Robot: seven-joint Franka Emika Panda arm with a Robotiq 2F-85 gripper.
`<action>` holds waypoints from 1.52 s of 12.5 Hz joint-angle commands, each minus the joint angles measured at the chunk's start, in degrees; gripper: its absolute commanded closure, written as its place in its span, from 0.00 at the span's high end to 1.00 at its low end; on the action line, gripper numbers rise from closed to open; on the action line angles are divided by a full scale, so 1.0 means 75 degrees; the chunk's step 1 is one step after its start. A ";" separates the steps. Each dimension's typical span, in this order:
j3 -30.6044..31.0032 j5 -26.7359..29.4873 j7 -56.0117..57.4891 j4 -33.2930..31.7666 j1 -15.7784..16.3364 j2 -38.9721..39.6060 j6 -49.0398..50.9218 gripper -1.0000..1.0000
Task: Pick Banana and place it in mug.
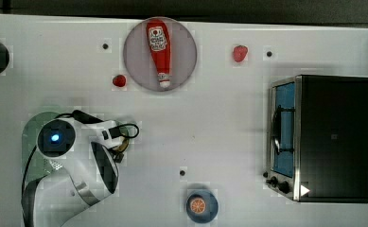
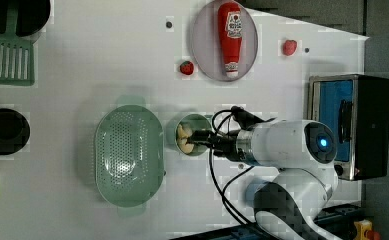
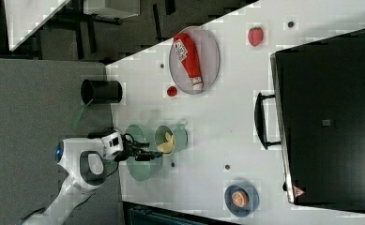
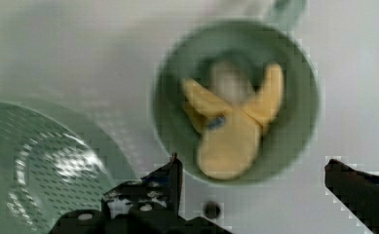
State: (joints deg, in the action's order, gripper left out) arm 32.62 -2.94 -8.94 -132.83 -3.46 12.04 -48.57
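Pincer (image 4: 250, 175) hangs spread wide and empty over the round teal-green mug (image 4: 294, 146), where the pale creamy-yellow lobed banana (image 4: 231, 141) lies directly beneath it; rising carelessly, a fingertip could catch the rim and tip the mug toward the pale green perforated colander (image 4: 36, 170) beside it

We see the banana (image 4: 231, 126) inside the mug (image 4: 294, 146) — a pale creamy-yellow fruit with chunky lobes spreading upward, its broad end against the inner wall. The mug is a small round teal-green cup, upright on the white table, its short handle sticking out at one side. In the left view it stands just right of the colander — close, but apart.
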 commanded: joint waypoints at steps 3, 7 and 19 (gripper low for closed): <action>-0.0642 0.0213 -0.0371 0.0684 -0.0327 -0.1264 0.0988 1.00; -0.1613 0.0215 -0.0351 0.1637 -0.0402 -0.2414 0.2974 1.00; -0.4011 0.0396 0.0436 0.3154 -0.0418 -0.3291 0.5987 1.00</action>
State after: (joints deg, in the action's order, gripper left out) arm -2.37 0.00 -8.09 -108.44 -11.06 -14.83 -3.56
